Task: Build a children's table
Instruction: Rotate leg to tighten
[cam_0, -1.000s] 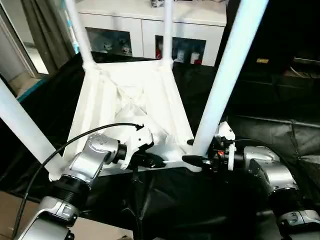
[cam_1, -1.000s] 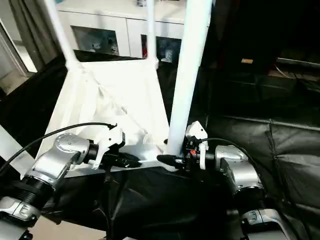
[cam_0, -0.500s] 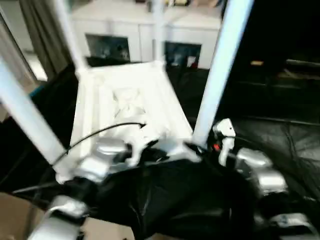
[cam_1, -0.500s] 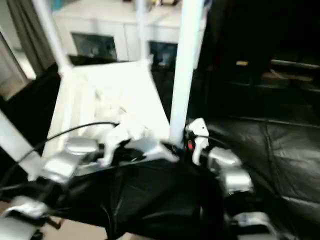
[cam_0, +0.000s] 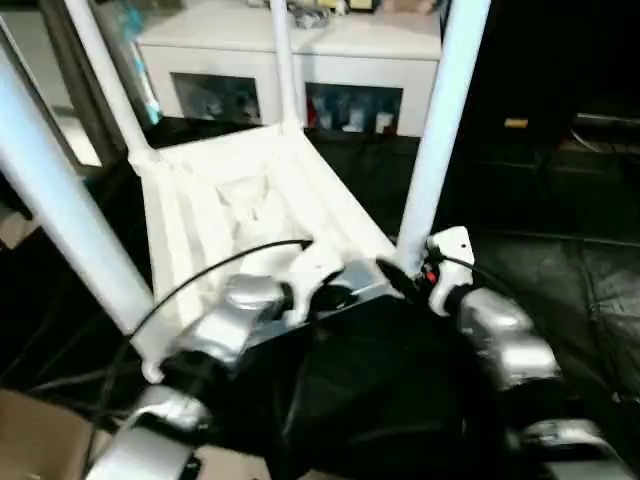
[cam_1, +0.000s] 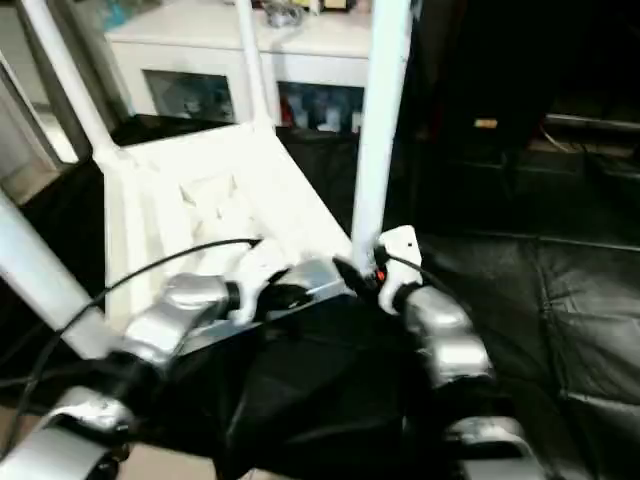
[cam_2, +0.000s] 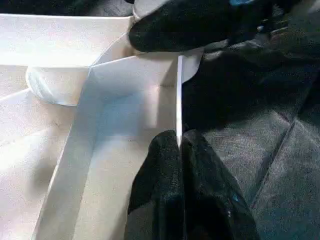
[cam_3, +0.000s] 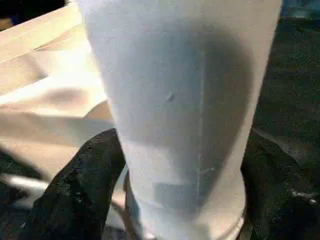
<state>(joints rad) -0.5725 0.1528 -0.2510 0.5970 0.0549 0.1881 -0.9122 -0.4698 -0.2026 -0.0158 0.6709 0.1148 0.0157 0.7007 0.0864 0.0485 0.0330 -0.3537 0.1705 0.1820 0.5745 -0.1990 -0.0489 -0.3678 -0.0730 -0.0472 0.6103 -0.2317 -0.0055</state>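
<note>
The children's table is lying upside down at frame centre on black sheeting, legs pointing up. The left tool is pinching the thin rim, clenched. The right tool is straddling the near right leg at its base; can't tell whether it's gripping. The plastic is looking light, stiff and slick; safest hold seems low at the sockets. Leg tops are being cut off.

Upturned children's table, four upright legs fencing its ribbed underside, open black cloth to the right
</note>
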